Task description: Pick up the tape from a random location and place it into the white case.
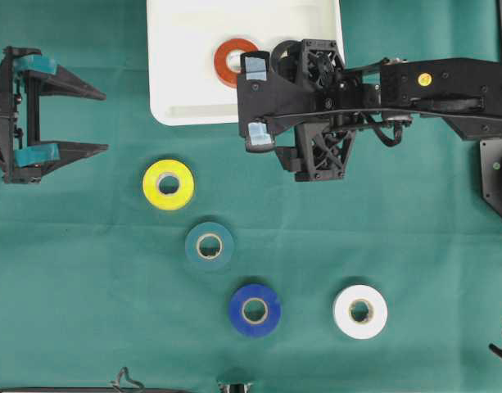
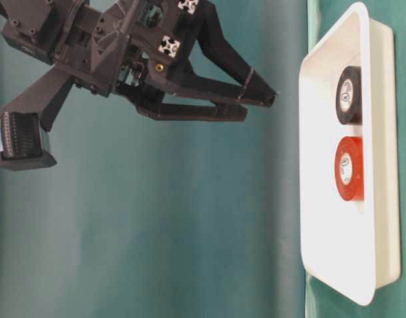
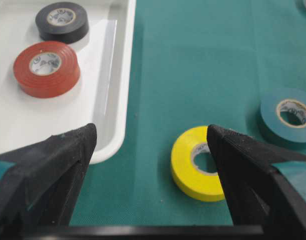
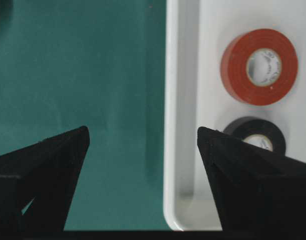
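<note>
The white case [image 1: 177, 98] lies at the top middle with a red tape [image 1: 234, 62] and a black tape [image 1: 282, 54] in it, the black one partly hidden under my right arm. My right gripper [image 1: 257, 100] hovers open and empty over the case's near edge [image 4: 172, 100]; its wrist view shows the red tape [image 4: 259, 66] and black tape [image 4: 255, 135] inside. My left gripper [image 1: 103, 121] stands open and empty at the far left. Its wrist view has a yellow tape [image 3: 200, 165] on the cloth beside the right fingertip [image 3: 227, 145].
Loose rolls lie on the green cloth: yellow [image 1: 168, 184], teal [image 1: 209, 246], blue [image 1: 254, 309] and white [image 1: 360, 311]. The table-level view shows the case [image 2: 322, 218] holding the red roll [image 2: 349, 169] and black roll [image 2: 348, 95].
</note>
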Available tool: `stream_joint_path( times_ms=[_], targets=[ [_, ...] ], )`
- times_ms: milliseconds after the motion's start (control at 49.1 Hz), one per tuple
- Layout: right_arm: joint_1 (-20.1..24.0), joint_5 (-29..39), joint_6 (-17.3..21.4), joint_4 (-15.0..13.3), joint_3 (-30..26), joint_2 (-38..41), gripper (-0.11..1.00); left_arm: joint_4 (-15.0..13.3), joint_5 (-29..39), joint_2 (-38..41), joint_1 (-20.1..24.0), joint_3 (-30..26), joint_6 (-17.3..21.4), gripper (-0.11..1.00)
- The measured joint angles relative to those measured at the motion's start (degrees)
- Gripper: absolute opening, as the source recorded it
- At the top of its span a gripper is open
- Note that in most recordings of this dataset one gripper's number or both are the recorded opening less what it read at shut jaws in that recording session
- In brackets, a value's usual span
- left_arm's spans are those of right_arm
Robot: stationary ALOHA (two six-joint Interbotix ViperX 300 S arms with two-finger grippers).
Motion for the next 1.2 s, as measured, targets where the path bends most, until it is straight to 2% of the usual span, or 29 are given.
stream_joint_path(
  times_ms=[285,509,692,855,1038,1201],
  targets=[
    [0.09,-1.58,0.00,0.00,4.22,-5.36,0.87,0.00,0.62,0.00,0.00,0.00,-0.09,0.97],
    [0.09,-8.79,0.97,0.09,13.18,-15.47,0.87,0.00,0.62,0.00,0.00,0.00,-0.09,0.97],
    [0.00,-16.61,3.08,0.00,22.15,-24.96,0.87,0.09,0.62,0.00,0.00,0.00,-0.09,0.97],
    [-1.05,-26.19,3.78,0.00,31.64,-31.20,0.87,0.00,0.53,0.00,0.00,0.00,0.00,0.97],
    [-1.32,-36.12,4.66,-0.09,39.20,-34.80,0.87,0.09,0.62,0.00,0.00,0.00,-0.62,0.97],
    [-2.29,-43.51,5.01,0.18,44.91,-34.98,0.87,0.00,1.14,0.00,0.00,0.00,-1.23,0.97]
  ],
)
